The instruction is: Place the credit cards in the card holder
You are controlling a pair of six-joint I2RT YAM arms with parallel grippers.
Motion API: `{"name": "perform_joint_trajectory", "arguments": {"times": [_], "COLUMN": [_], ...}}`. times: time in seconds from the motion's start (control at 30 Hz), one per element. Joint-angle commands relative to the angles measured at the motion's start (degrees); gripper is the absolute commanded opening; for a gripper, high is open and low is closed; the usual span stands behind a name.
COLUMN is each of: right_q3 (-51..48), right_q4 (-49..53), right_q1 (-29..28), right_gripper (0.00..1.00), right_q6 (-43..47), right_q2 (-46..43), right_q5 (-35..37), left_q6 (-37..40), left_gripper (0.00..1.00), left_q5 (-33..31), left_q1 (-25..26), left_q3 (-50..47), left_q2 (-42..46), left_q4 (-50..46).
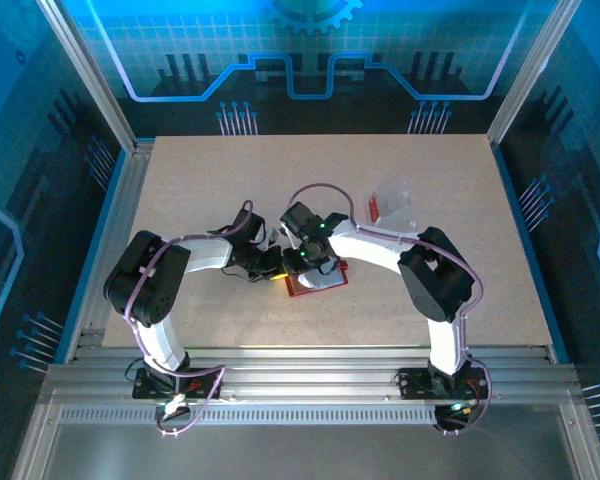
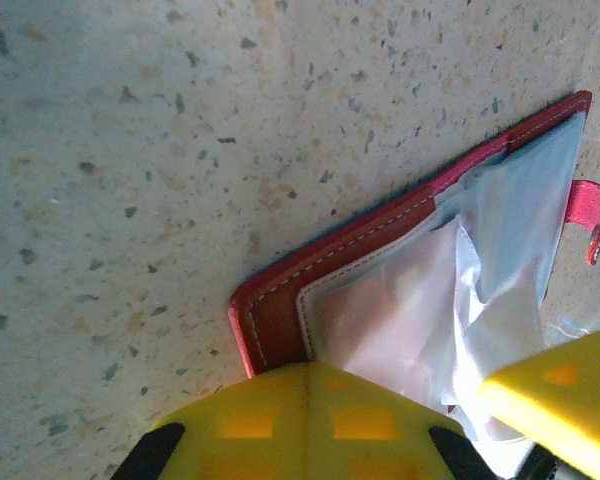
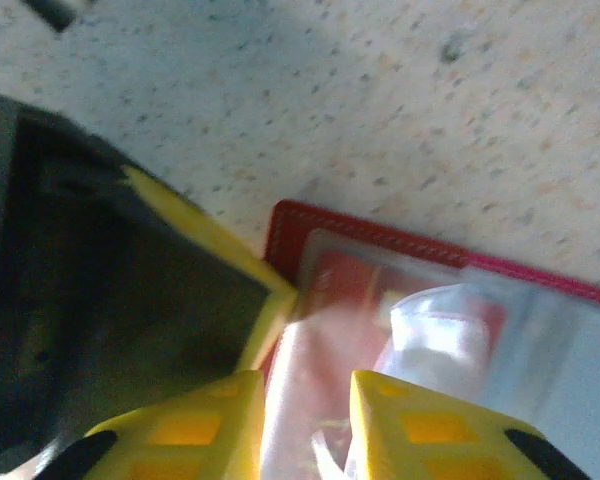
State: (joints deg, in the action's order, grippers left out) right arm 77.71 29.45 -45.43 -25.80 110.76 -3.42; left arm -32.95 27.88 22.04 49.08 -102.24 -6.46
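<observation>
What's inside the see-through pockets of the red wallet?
Through the shiny clear pockets of the red wallet, something reddish shows, maybe a card. Glare blurs it, and the yellow jaws cover the lower pockets.

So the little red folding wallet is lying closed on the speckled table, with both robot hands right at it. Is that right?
Nearly. The small red folding wallet lies open, not closed: the left wrist view shows its glossy clear pockets exposed and the clasp tab unfastened. The left hand and right hand are indeed right at it on the speckled table.
</observation>
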Motion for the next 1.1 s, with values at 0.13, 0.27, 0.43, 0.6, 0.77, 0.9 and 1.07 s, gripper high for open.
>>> {"name": "perform_joint_trajectory", "arguments": {"times": [0.13,0.27,0.43,0.6,0.77,0.9,1.07], "right_q3": [-7.3,-10.5,-14.2,-17.4,-19.8,-21.8,-23.4], "right_q4": [-10.1,-9.6,0.0,-1.2,-2.8,-3.5,-5.7], "right_q1": [4.1,5.5,6.6,11.2,9.5,8.9,9.0], "right_gripper": [0.44,0.47,0.4,0.43,0.43,0.48,0.52], "right_q6": [-2.1,-1.3,-3.3,-3.5,-6.3,-8.2,-9.7], "right_q2": [-10.9,-15.1,-20.9,-16.9,-15.5,-18.0,-18.4], "right_q5": [-14.9,-16.3,5.9,0.8,3.7,4.2,0.0], "left_q6": [-1.2,-1.9,-2.1,-2.2,-2.0,-1.9,-1.9], "left_gripper": [0.08,0.1,0.11,0.11,0.11,0.11,0.11], "left_q5": [-1.2,0.0,0.2,0.2,0.1,0.1,0.0], "left_q1": [0.1,-0.4,-0.7,-0.7,-0.7,-0.7,-0.7], "left_q3": [-2.2,-2.7,-3.2,-3.3,-3.2,-3.0,-2.9], "left_q2": [-2.1,-1.8,-1.0,-1.1,-1.3,-1.7,-1.4], "left_q4": [2.3,3.1,3.6,3.7,3.6,3.4,3.3]}}
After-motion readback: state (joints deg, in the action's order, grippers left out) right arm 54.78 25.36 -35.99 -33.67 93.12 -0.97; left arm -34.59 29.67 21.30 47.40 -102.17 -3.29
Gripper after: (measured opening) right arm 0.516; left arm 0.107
